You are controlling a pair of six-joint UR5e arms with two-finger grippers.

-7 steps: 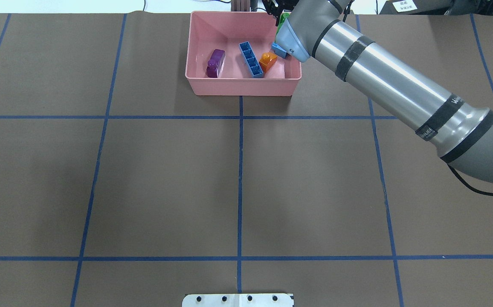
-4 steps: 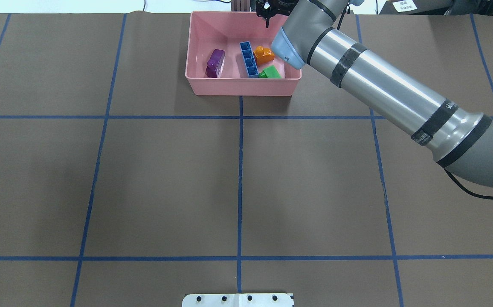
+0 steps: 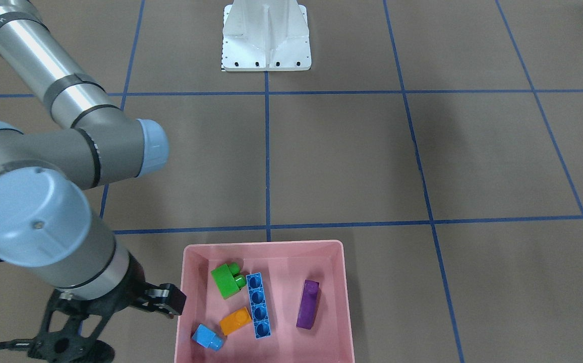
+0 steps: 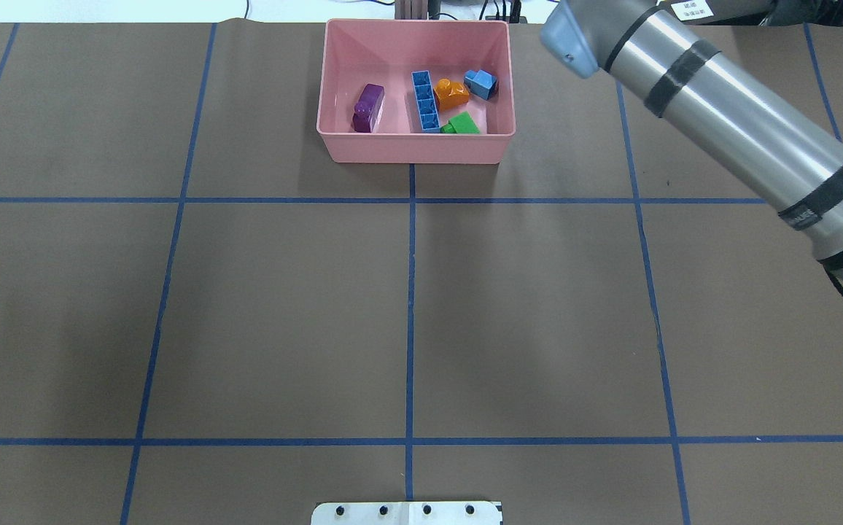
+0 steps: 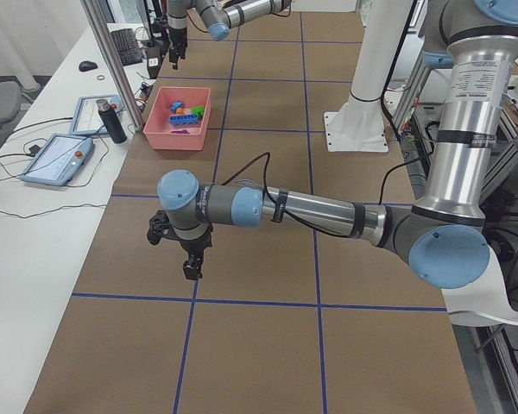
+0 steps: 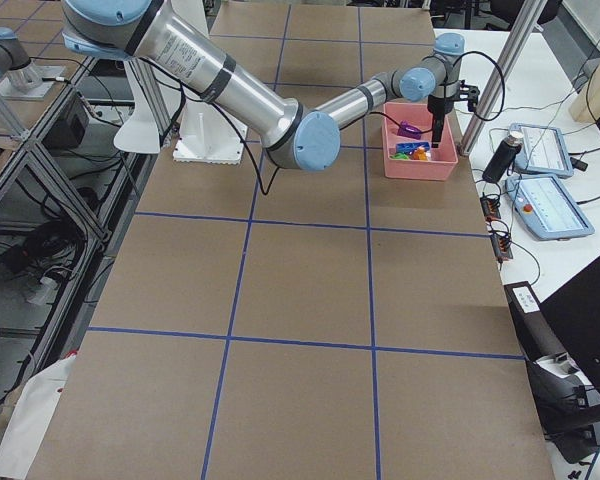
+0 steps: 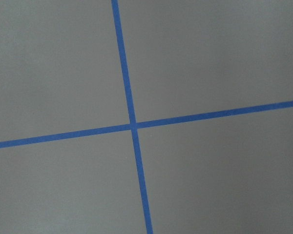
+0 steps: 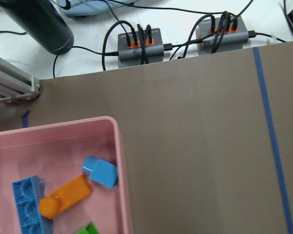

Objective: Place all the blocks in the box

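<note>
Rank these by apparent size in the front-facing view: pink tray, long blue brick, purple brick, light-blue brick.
1. shallow pink plastic tray
2. long blue four-stud plastic brick
3. purple sloped plastic brick
4. small light-blue plastic brick
All three bricks lie inside the tray at much the same distance from the camera, so nearness hardly skews this order.

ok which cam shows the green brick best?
Exterior front-facing: the green brick lies fully exposed in the box, studs visible. Overhead shows it smaller, by the near wall. Right wrist catches only a corner. Side views show a speck; left wrist, nothing.
</note>
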